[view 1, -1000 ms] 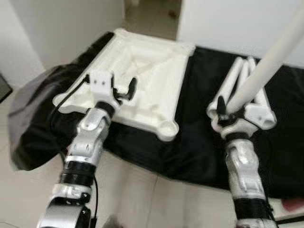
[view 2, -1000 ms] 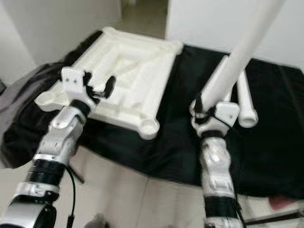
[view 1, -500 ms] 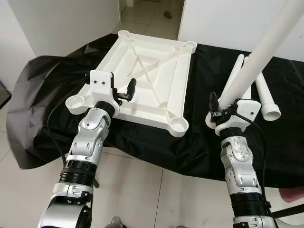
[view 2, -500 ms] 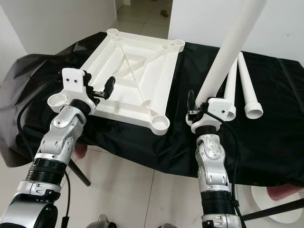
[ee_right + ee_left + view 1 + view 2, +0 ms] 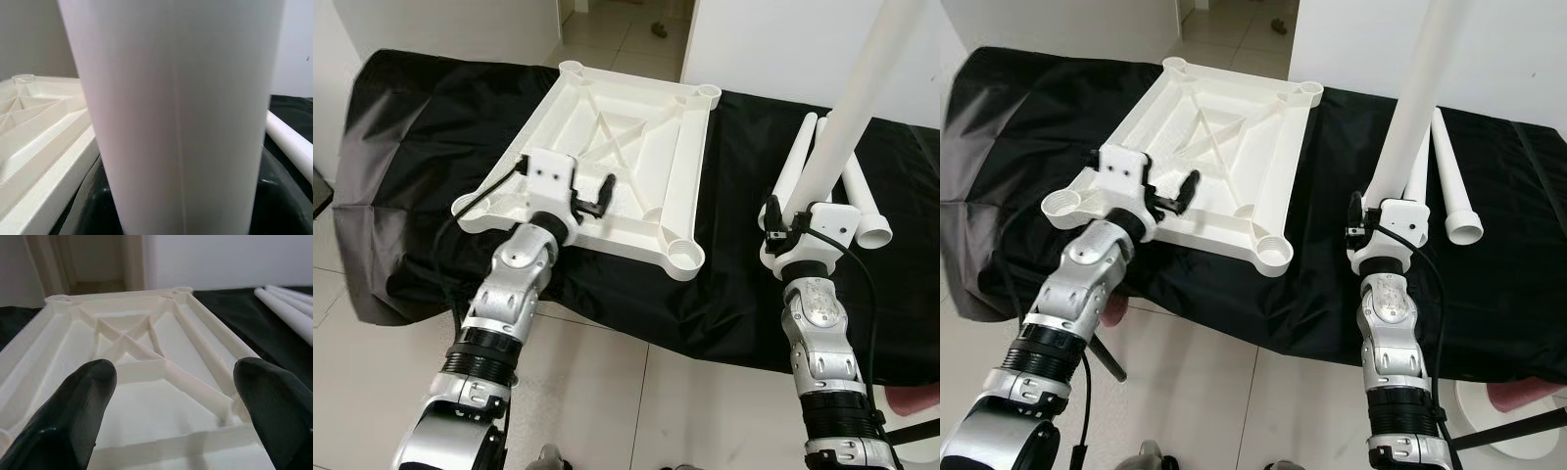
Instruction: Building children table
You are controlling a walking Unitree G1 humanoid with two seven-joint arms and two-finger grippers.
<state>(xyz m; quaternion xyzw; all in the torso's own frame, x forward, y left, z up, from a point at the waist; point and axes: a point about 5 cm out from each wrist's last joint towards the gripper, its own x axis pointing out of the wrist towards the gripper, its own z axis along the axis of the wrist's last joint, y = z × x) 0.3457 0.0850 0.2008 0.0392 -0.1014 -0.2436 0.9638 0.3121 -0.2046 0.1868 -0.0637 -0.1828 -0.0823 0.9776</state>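
Tabletop (image 5: 636, 157), white plastic, upside down on the black-draped counter (image 5: 431, 127), ribbed underside up with a crossed brace in the middle and a round leg socket (image 5: 684, 257) at each corner. Lies toward the counter's left half, one corner jutting close to the near edge. Black cloth (image 5: 999, 196) hanging over the front and left end down toward the tiled floor (image 5: 607, 411).

Left arm (image 5: 504, 304) raised from below, bent at the elbow, reaching forward over the near edge of the tabletop. Left gripper (image 5: 171, 396) poised just above the ribbed underside near the front rail, fingers (image 5: 80, 406) spread wide apart, nothing between them, touching nothing as far as can be seen.

Right arm (image 5: 818, 333) upright beside the counter's front edge, forearm nearly vertical. Right gripper (image 5: 790, 217) clamped on a long white table leg (image 5: 857, 88), fingers closed round its lower part; leg held steeply upright, leaning slightly, its top running out past the upper edge of the head views. Up close in the right wrist view, a broad white tube (image 5: 181, 117) hard against the gripper.

Three more white legs (image 5: 1449, 186) lying on the cloth behind and to the right of the right gripper, roughly parallel, wider open ends toward the front.
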